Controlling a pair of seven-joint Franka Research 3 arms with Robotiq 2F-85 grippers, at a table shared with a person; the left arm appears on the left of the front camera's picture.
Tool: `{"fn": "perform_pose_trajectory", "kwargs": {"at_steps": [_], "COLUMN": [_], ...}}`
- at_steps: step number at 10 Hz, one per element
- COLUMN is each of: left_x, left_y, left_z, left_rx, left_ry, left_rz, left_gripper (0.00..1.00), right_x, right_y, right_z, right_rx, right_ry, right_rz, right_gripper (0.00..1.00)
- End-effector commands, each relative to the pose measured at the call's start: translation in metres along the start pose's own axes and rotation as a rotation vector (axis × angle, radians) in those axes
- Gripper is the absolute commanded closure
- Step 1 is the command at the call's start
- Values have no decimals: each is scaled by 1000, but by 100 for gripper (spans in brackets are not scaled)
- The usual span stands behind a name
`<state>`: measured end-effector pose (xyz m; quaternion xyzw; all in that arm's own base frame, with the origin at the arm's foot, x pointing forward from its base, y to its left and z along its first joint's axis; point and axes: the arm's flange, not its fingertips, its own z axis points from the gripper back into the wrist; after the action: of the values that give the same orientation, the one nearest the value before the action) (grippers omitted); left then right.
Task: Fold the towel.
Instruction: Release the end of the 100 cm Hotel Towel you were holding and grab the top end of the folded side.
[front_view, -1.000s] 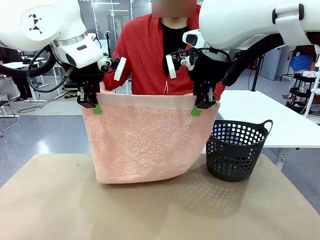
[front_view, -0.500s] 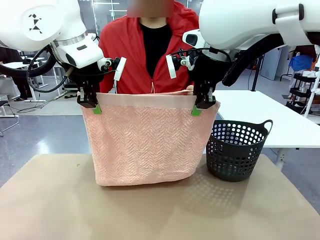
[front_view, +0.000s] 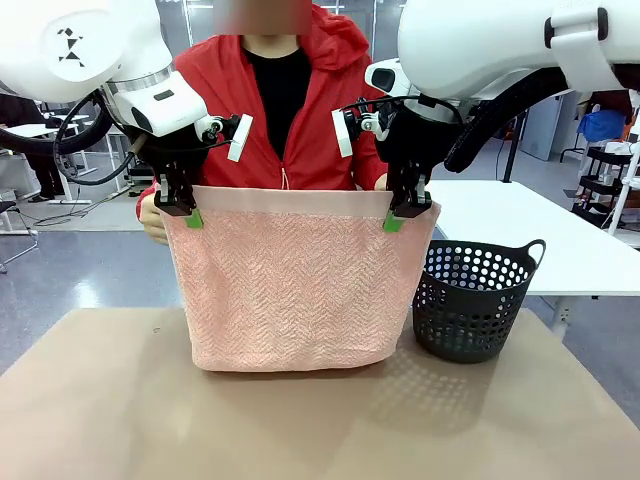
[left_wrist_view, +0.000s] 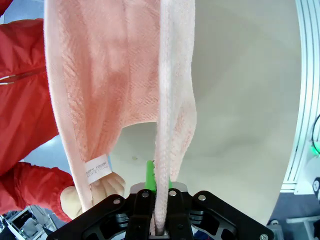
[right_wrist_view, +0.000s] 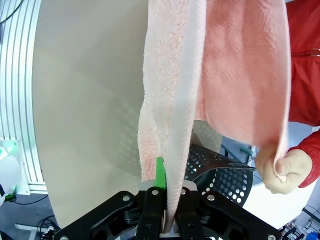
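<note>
Mid-frame, left gripper (front_view: 190, 214) and right gripper (front_view: 398, 216) each clamp a top corner of the towel (front_view: 290, 290); a hand (right_wrist_view: 284, 169) pinches its far layer. Best lower both corners level, taut.

Tan matte table (front_view: 120, 420), dark perforated basket (front_view: 470, 300) standing upright near its far right corner, towel (front_view: 290, 290) with its lower fold seemingly touching near the far edge's middle

Housed in glossy white shells, with black triangle marks on the left arm (front_view: 70, 45) and looped black cables (front_view: 500, 112). Across the table, clad in a red zipped jacket (front_view: 320, 120) over a black top (front_view: 280, 85).
</note>
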<state>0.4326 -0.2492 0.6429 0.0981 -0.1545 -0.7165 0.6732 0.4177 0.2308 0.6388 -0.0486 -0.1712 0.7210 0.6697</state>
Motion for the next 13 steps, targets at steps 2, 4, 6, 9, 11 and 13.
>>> {"fn": "perform_pose_trajectory", "kwargs": {"at_steps": [2, 4, 6, 9, 11, 13], "left_x": [0, 0, 0, 0, 0, 0], "left_y": [1, 1, 1, 1, 1, 1], "left_z": [2, 2, 2, 2, 2, 2], "left_rx": [-3, -3, -3, -3, -3, -3], "left_ry": [3, 3, 3, 3, 3, 3], "left_rz": [1, 1, 1, 1, 1, 1], "left_gripper": [100, 100, 100, 100, 100, 100], "right_x": [-1, -1, -1, -1, -1, -1], "right_y": [-1, -1, -1, -1, -1, -1], "right_z": [2, 2, 2, 2, 2, 2], "right_rx": [-7, -7, -7, -7, -7, -7], "right_ry": [2, 2, 2, 2, 2, 2], "right_rz": [0, 0, 0, 0, 0, 0], "right_gripper": [100, 100, 100, 100, 100, 100]}}
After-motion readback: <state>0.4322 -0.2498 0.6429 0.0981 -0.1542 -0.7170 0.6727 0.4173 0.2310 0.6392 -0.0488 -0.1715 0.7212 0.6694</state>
